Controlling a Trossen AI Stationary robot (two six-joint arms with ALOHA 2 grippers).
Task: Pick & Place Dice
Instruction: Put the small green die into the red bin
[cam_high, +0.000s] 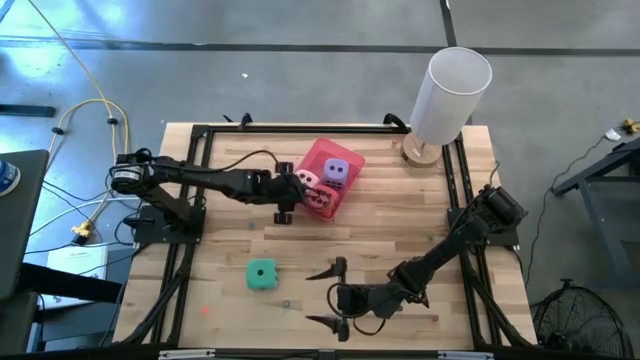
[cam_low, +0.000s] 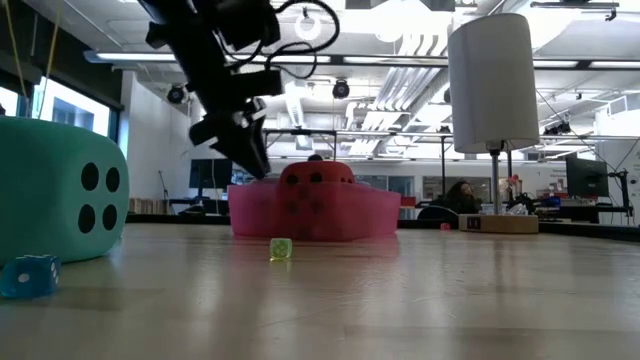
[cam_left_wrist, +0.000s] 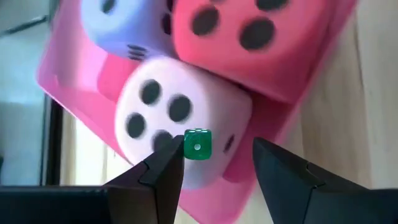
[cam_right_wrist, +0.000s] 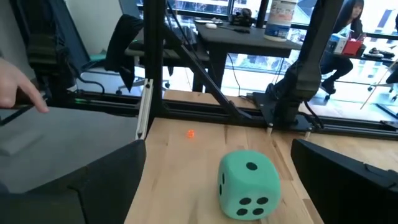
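The tabletop (cam_high: 400, 230) is pale wood laid in narrow planks, smooth with a faint sheen, framed by matt black metal rails (cam_high: 200, 180). The teal die (cam_right_wrist: 247, 185) looks like soft matt foam with rounded edges and flat dark pips. In the tray (cam_left_wrist: 81, 81), which is glossy pink plastic, sit the pale pink die (cam_left_wrist: 180, 124), the red die (cam_left_wrist: 249, 43) and the purple die (cam_left_wrist: 124, 25), all with the same soft, dull skin. A small green die (cam_left_wrist: 198, 144) is hard, shiny plastic. The left gripper (cam_left_wrist: 214, 171) and the right gripper (cam_high: 338, 298) have matt black fingers. The lamp's shade (cam_high: 452, 95) is matt white on a wooden base (cam_high: 420, 152).
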